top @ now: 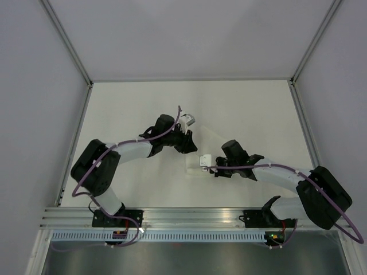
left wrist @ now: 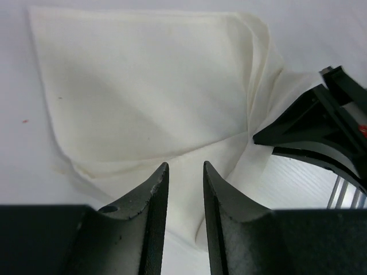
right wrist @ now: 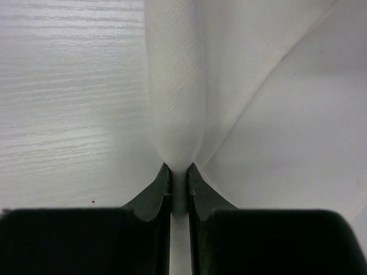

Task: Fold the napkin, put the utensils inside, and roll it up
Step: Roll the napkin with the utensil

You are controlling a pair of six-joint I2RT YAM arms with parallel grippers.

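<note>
The white napkin (left wrist: pixel 143 86) lies on the white table, folded over with a doubled edge along its right side. In the top view it is a faint outline (top: pixel 194 167) between the two arms. My right gripper (right wrist: pixel 178 167) is shut on a raised fold of the napkin (right wrist: pixel 175 86), which it pinches into a ridge. It shows in the left wrist view as a dark shape (left wrist: pixel 321 132) at the cloth's right edge. My left gripper (left wrist: pixel 186 166) hangs over the napkin's left edge with its jaws apart, gripping nothing. The utensils are out of view.
The white tabletop (top: pixel 246 109) is bounded by grey walls and metal rails at the left (top: pixel 74 143) and right (top: pixel 304 126). An aluminium rail (top: pixel 189 215) runs along the near edge by the arm bases.
</note>
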